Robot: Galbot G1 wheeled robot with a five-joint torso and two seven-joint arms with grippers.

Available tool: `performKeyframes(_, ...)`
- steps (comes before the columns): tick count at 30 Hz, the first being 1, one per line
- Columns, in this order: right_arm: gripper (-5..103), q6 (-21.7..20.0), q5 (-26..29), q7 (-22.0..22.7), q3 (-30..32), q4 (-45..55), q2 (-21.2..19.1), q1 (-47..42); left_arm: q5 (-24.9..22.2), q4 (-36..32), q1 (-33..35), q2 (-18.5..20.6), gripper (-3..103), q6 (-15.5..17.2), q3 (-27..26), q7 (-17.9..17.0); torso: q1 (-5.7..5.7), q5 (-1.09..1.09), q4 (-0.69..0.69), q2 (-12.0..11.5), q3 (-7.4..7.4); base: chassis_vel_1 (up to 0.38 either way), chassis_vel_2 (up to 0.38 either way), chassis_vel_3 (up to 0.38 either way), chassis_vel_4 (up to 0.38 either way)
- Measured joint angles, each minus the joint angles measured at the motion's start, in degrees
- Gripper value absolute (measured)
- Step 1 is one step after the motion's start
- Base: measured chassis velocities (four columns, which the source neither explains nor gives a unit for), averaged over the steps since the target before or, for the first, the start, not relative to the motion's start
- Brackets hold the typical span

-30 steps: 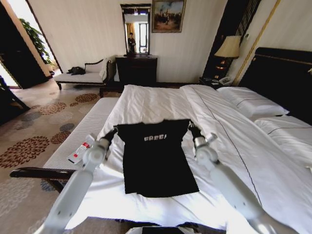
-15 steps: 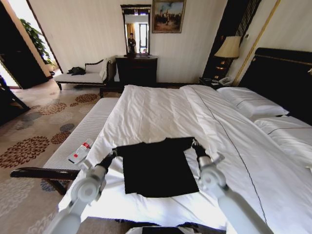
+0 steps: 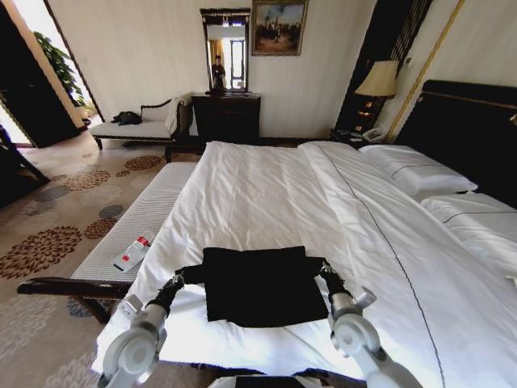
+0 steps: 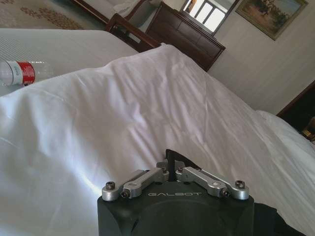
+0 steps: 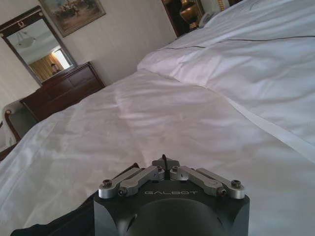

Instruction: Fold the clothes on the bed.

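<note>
Drawing the black T-shirt (image 3: 262, 284) evenly toward the bed's (image 3: 266, 186) near edge, left gripper (image 3: 179, 277) and right gripper (image 3: 321, 267) fingers are clamping its corners level.

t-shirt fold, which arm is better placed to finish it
Neither alone, likely both: the left gripper pinches the black T-shirt at its left edge, the right gripper at its right edge, level with each other.
</note>
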Motion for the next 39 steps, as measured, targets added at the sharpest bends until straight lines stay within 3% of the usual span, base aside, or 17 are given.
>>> performKeyframes(10, 0, 1.15, -1.30, 1.59, 1.11, -3.57, 1.80, -0.94, 2.68, 0.79, -0.17, -1.70, 0, 0.33, 3.98, 0.13, 0.00, 0.00, 0.00, 0.00, 0.00, 0.000, 0.000, 0.000, 0.000)
performKeyframes(21, 0, 2.19, -2.17, 1.37, 4.03, -2.22, 1.67, -2.12, 2.50, -0.55, 2.15, -2.02, 0, 0.29, 3.28, 0.93, 0.00, -0.01, 0.00, 0.00, 0.00, 0.000, 0.000, 0.000, 0.000)
performKeyframes(27, -2, 0.77, -4.33, 1.64, 2.96, -3.69, 1.69, -2.70, 4.22, 0.96, 2.85, -2.39, 0, -0.20, 3.85, 1.20, 0.00, 0.00, 0.00, 0.00, 0.00, 0.000, 0.000, 0.000, 0.000)
performKeyframes(29, 9, 0.38, -5.23, 1.71, 2.69, -3.74, 1.80, -3.24, 4.53, 0.49, 3.31, -2.38, -2, -0.28, 3.82, 1.03, 0.00, 0.00, 0.00, 0.00, 0.00, 0.000, 0.000, 0.000, 0.000)
performKeyframes(30, 9, 0.38, -5.23, 1.71, 2.69, -3.74, 1.80, -3.24, 4.53, 0.49, 3.31, -2.38, -2, -0.28, 3.82, 1.03, 0.00, 0.00, 0.00, 0.00, 0.00, 0.000, 0.000, 0.000, 0.000)
performKeyframes(34, 25, 2.29, -7.66, 0.08, 3.91, 0.73, 2.44, -4.51, 3.71, -3.86, 3.54, -1.94, 12, -0.97, 1.51, 2.50, 0.00, 0.00, 0.00, 0.00, 0.00, 0.000, 0.000, 0.000, 0.000)
performKeyframes(35, 25, 2.29, -7.66, 0.08, 3.91, 0.73, 2.44, -4.51, 3.71, -3.86, 3.54, -1.94, 12, -0.97, 1.51, 2.50, 0.00, 0.00, 0.00, 0.00, 0.00, 0.000, 0.000, 0.000, 0.000)
performKeyframes(37, 36, 3.27, -6.71, -0.79, 5.55, 3.60, 2.71, -4.25, 1.08, -5.32, 1.49, -1.78, 23, -1.12, -0.73, 3.13, 0.00, 0.00, 0.01, 0.00, 0.00, 0.000, 0.000, 0.000, 0.000)
performKeyframes(38, 36, 3.47, -5.81, -0.94, 6.22, 4.43, 2.76, -3.82, -0.29, -5.14, -0.12, -1.67, 23, -0.86, -1.61, 3.10, 0.00, 0.00, 0.01, 0.00, 0.00, 0.000, 0.000, 0.000, 0.000)
performKeyframes(39, 41, 3.59, -4.54, -0.98, 6.93, 4.90, 2.75, -3.02, -1.58, -3.95, -2.50, -1.49, 33, -0.37, -2.25, 2.65, 0.00, 0.00, 0.00, 0.00, 0.00, 0.000, 0.000, 0.000, 0.000)
